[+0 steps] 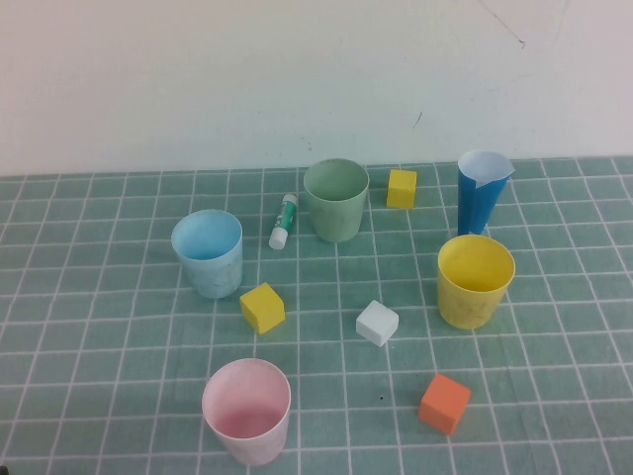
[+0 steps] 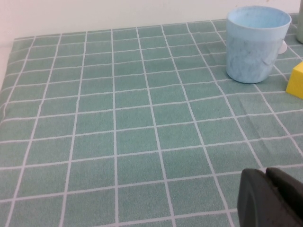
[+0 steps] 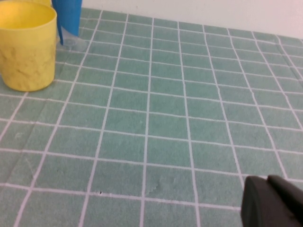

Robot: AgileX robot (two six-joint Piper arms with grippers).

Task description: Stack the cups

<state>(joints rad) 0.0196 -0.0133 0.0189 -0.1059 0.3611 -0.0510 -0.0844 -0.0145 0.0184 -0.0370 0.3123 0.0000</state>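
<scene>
Five cups stand apart and upright on the green checked cloth. The light blue cup is at the left, the pale green cup at the back middle, the yellow cup at the right, and the pink cup at the front. Neither gripper shows in the high view. My left gripper is shut and empty, high over the cloth, well short of the light blue cup. My right gripper is shut and empty, far from the yellow cup.
The fifth cup, tall and dark blue, stands behind the yellow cup. Two yellow blocks, a white block, an orange block and a green-capped glue stick lie among the cups. A white wall bounds the back.
</scene>
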